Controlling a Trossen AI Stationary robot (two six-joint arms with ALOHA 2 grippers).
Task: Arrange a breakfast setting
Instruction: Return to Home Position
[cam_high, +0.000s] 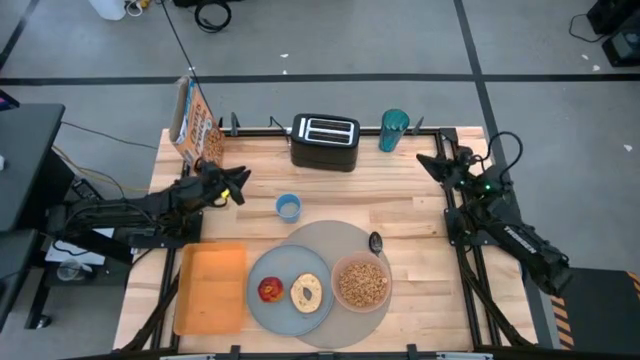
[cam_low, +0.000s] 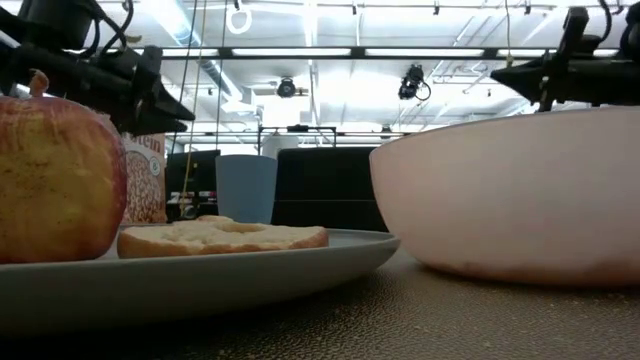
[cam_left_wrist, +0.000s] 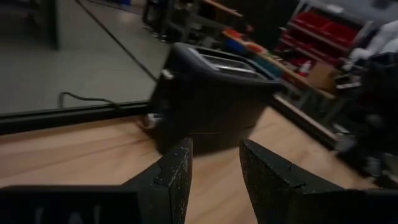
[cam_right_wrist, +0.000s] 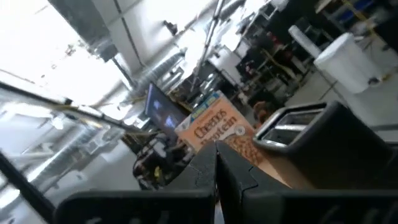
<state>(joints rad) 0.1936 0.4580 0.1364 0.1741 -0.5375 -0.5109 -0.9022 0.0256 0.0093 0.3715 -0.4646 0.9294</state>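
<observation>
Fingers (cam_left_wrist: 177, 171) of the left gripper (cam_left_wrist: 214, 149) stand apart with nothing between them; seen from above, this gripper (cam_high: 238, 180) hangs over the far left part of the wooden table (cam_high: 410, 215), just beside the Cheerios Protein cereal box (cam_high: 197, 125) and pointing toward the black toaster (cam_high: 325, 142). The right gripper (cam_right_wrist: 216, 152) has its two fingers pressed together on nothing, and it sits over the far right corner of the table (cam_high: 428, 160), near a teal tumbler (cam_high: 394, 130), also facing the toaster. Both grippers are well apart from the breakfast setting at the near edge. Between the left gripper and the setting stands a small blue cup (cam_high: 288, 207). Nearer still lies the large round grey mat (cam_high: 330, 238), with the blue-grey plate (cam_high: 285, 266) on its left part and the pink bowl (cam_high: 335, 283) on its right part, the two just beside each other. The red apple (cam_high: 270, 290) rests on the left of the plate and the round toasted bread (cam_high: 306, 292) lies flat on its right, close together. Brown cereal (cam_high: 361, 285) fills the bowl. The dark spoon (cam_high: 376, 242) lies on the mat just beyond the bowl's far side. An orange rectangular tray (cam_high: 210, 290) sits on the table to the left of the mat.
</observation>
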